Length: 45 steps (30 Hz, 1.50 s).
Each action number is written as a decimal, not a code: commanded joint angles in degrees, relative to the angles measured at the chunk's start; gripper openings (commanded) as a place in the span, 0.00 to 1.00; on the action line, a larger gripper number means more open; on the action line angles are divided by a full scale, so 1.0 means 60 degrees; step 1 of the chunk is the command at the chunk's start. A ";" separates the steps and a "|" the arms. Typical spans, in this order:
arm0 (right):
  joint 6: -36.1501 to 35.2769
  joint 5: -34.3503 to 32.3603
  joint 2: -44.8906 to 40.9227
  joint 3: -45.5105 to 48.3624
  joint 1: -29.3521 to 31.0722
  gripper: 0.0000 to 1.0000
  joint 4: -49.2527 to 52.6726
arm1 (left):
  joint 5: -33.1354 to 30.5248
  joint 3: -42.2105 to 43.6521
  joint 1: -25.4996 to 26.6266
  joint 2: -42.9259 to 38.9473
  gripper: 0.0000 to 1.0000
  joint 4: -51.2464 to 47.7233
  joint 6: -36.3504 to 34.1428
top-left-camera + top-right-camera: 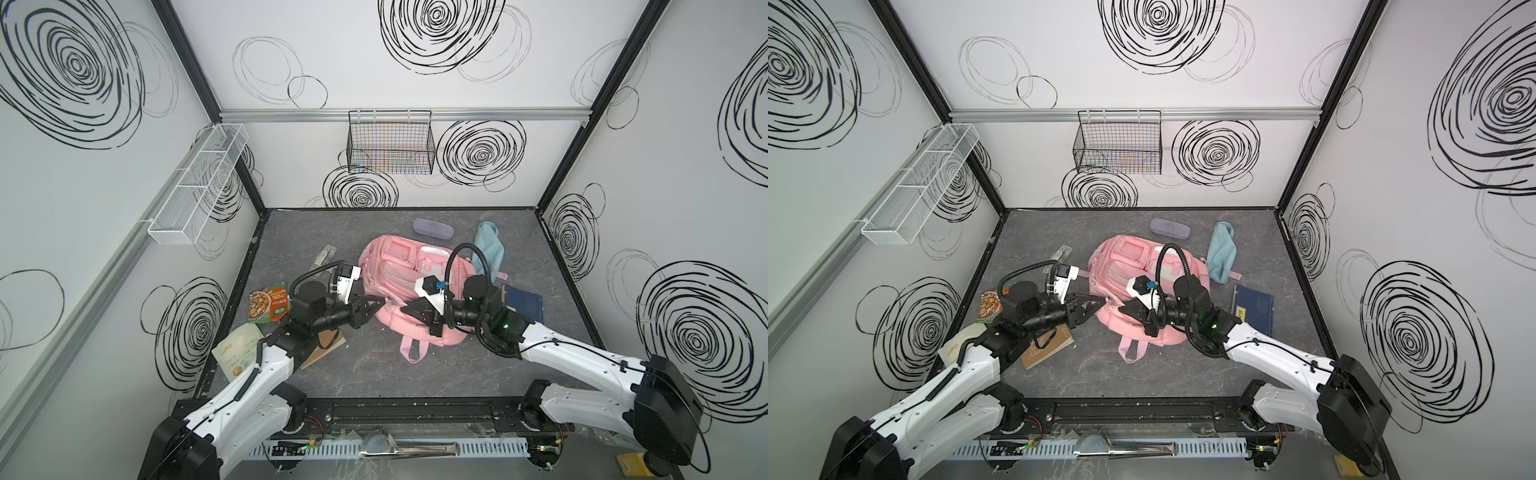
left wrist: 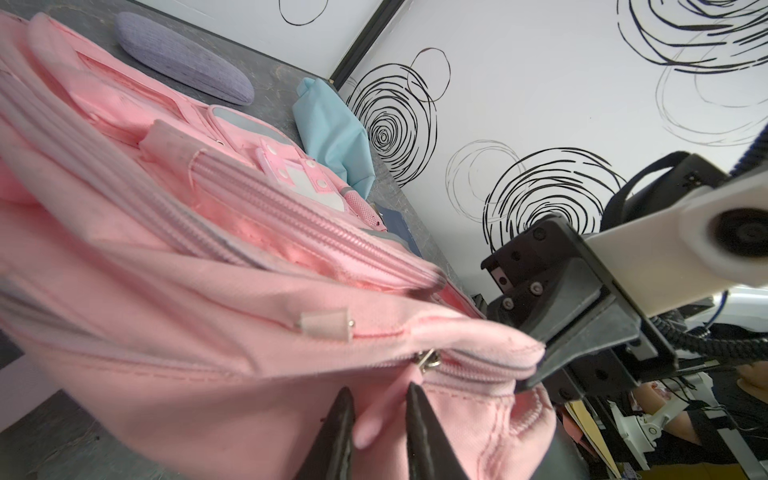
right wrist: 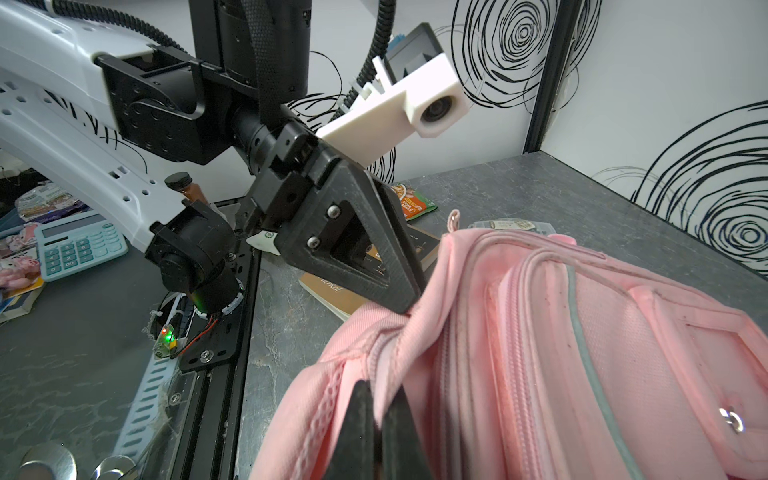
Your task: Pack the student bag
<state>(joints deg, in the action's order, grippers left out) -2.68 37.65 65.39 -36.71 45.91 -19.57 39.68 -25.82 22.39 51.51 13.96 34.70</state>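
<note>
The bag (image 1: 390,266) (image 1: 1121,266) lies in the middle of the table (image 1: 374,374), pockets up, with its loop (image 1: 411,349) toward the arms' bases. Both claws meet at its near end. The left claw (image 1: 376,302) (image 1: 1098,302) comes in from the left, and in its own wrist view (image 2: 378,388) the two black fingers (image 2: 340,432) stand a little apart with the zip's pink pull tab hanging between them, so it is still closing around the tab. The right wrist view shows the same tip (image 3: 409,307) buried in puckered fabric at the bag's corner. The right claw (image 1: 405,309) (image 1: 1121,311) reaches in from the other side. Its fingers (image 3: 361,432) are nearly together with only a thin strip of pink between them, gripping the bag (image 3: 540,353) beside the zip. From the left wrist its tip (image 2: 536,370) sits on the zip seam, just beside the metal slider (image 2: 428,361). Behind the bag lies a purple case (image 1: 432,228), and a blue pouch (image 1: 490,249) lies at its far right. A dark blue notebook (image 1: 523,305) sits under the right arm. Left of the bag are a snack packet (image 1: 268,305), a brown book (image 1: 1046,351) and a pale packet (image 1: 237,353), partly hidden by the left arm.
</note>
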 commanded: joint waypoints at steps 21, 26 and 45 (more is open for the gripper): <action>-0.0041 0.0258 -0.0595 -0.0007 0.0024 0.00 -0.1176 | -0.3325 -0.1008 -0.0869 -0.0106 0.00 -0.3192 -0.0308; -0.0084 0.0273 -0.0767 0.0005 0.0024 0.00 -0.1178 | -0.4278 -0.0806 -0.1607 0.0301 0.00 -0.3850 -0.0169; -0.3936 -0.0283 0.0564 -0.0579 0.0916 0.00 0.1216 | -0.4790 -0.1391 -0.3318 0.1761 0.19 -0.2281 0.0256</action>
<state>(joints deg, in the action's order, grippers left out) -19.25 37.19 68.01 -36.53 50.52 -12.67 13.89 -33.36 4.05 62.63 -4.14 36.51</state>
